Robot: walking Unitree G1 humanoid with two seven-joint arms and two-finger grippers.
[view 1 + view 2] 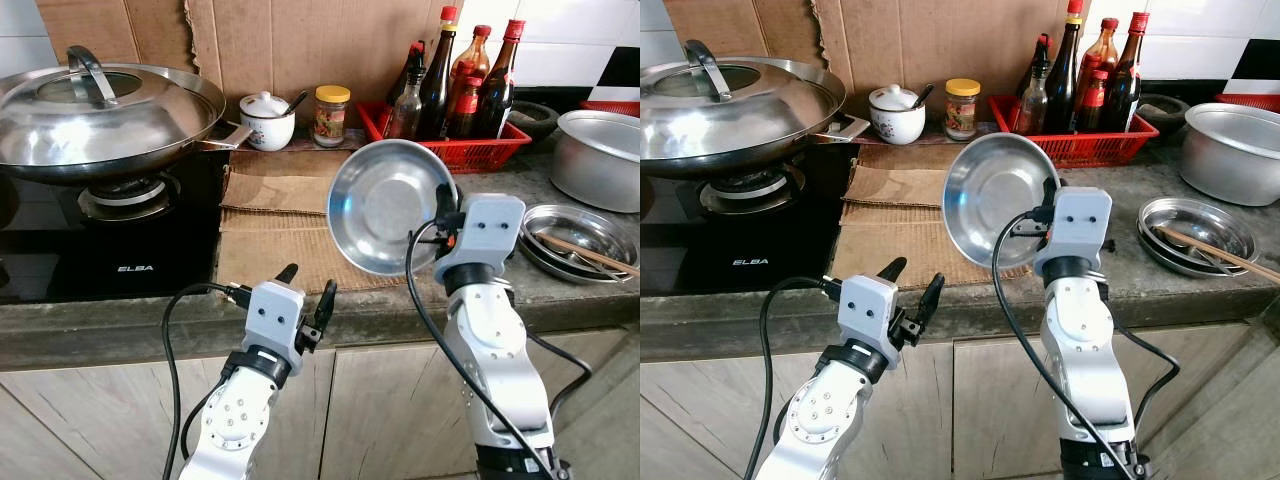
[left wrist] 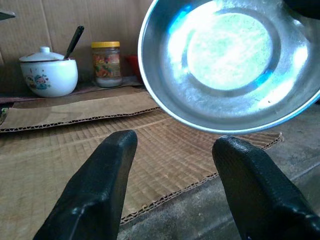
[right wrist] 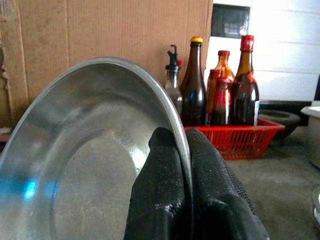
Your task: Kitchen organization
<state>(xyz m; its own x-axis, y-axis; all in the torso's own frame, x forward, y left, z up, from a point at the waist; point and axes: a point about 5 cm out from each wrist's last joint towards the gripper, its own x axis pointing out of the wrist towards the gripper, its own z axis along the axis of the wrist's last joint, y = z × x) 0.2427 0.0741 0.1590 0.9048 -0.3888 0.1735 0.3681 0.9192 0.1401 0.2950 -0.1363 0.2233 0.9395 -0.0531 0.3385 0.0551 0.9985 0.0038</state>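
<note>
Two grippers are raised before us at the front edge of the stone worktop (image 1: 560, 290). Our right gripper (image 3: 182, 150) clamps the rim of a stainless steel bowl (image 1: 390, 205), one finger inside and one outside, and holds it tilted on edge above the corrugated cardboard sheet (image 1: 285, 240), its hollow facing us. The bowl is partly hidden by the gripper's fingers in the head views, and its own lower edge is cut off in the right wrist view. Our left gripper (image 1: 307, 288) hovers at the worktop's front edge with its fingers (image 2: 97, 185) spread and nothing between them, just below and left of the bowl.

At the back, a red basket (image 1: 480, 150) holds dark sauce bottles (image 1: 437, 75); we cannot read their labels. Left of it stand a yellow-lidded jar (image 1: 331, 115) and a white lidded pot (image 1: 267, 120) with a spoon handle sticking out. A lidded steel wok (image 1: 100, 115) sits on the black ELBA hob (image 1: 110, 250), its left side cut off by the frame. To the right lie stacked steel dishes (image 1: 580, 240) with chopsticks (image 1: 595, 255) across them, and behind them a large aluminium pot (image 1: 600, 155), partly out of frame.
</note>
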